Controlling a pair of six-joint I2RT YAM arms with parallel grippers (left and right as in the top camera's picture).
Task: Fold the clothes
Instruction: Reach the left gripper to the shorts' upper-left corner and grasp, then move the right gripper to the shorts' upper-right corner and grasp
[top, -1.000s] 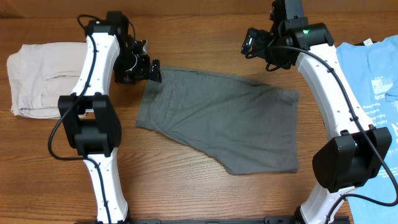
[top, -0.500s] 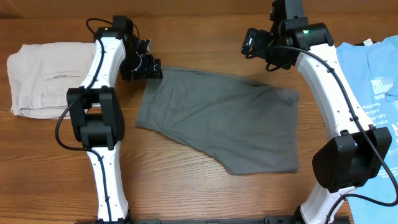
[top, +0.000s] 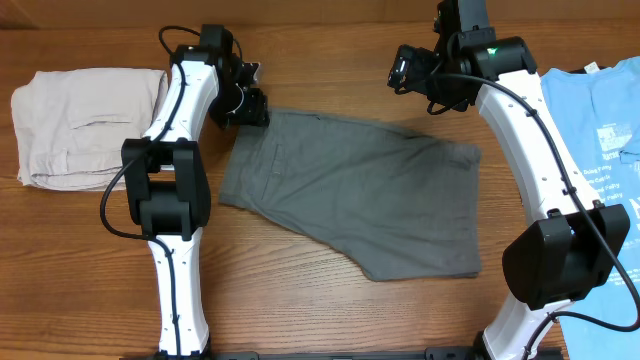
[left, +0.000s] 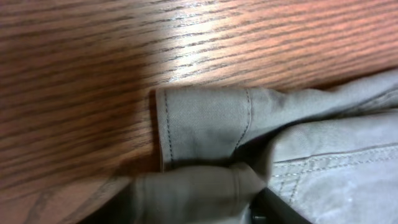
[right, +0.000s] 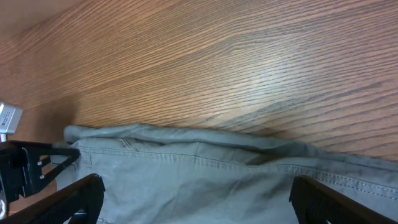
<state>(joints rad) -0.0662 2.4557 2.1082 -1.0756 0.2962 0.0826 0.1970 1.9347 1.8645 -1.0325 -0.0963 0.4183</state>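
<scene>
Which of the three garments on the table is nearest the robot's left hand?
The dark-grey shorts in the middle: the left hand sits at their corner. The beige garment lies apart from it, and the light-blue T-shirt is farther still.

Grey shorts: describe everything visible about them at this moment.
The dark-grey shorts are plain woven cloth with stitched seams and a slit pocket, lying spread flat and slightly skewed on the wooden table. Their far-left corner is folded over and bunched at the left gripper; whether it is pinched is unclear.
</scene>
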